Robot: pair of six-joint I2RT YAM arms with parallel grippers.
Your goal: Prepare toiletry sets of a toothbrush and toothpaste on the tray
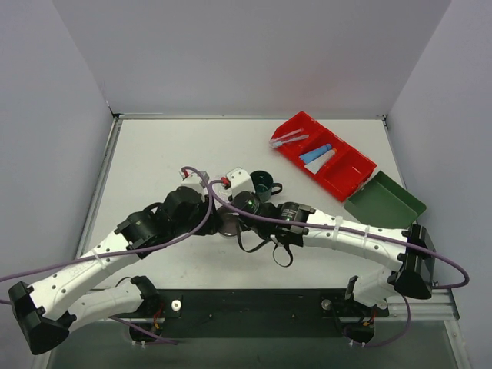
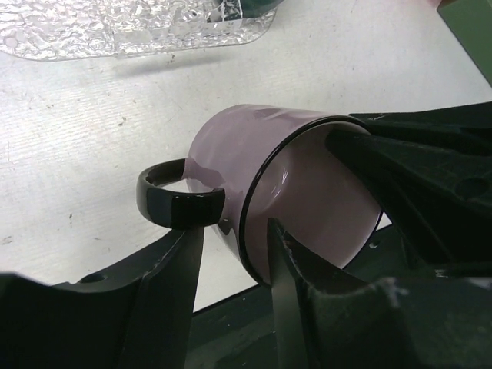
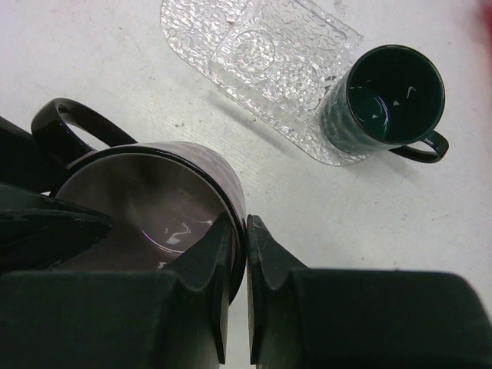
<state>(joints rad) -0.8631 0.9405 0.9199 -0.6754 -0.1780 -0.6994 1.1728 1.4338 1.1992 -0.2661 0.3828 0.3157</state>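
"Pincers first: how did the right pincer stand?"

"Nipped tight on the wall of the mauve cup, one finger inside the mouth and one outside."

"And the left pincer?"

"Half spread. Its fingers sat either side of the same cup's rim, right by the black handle. A strip of counter showed between the outer finger and the rim."

"Now the rest, biggest down."

"At the counter's far right lay the red compartmented bin, and the dark green tray sat against the bin's near end. The clear tray, glittery and textured, lay flat near the middle, just beyond the cup and well apart from the bin."

"The cup itself?"

"It looked tipped, mouth turned towards the left wrist camera. Its base was clear of the counter. The dark green mug stood upright at one end of the clear tray, either on its edge or merely against it."

"And the smallest?"

"The blue tube and white tube lay side by side in the bin's middle compartment. The toothbrushes lay in the end compartment farthest from the arms."
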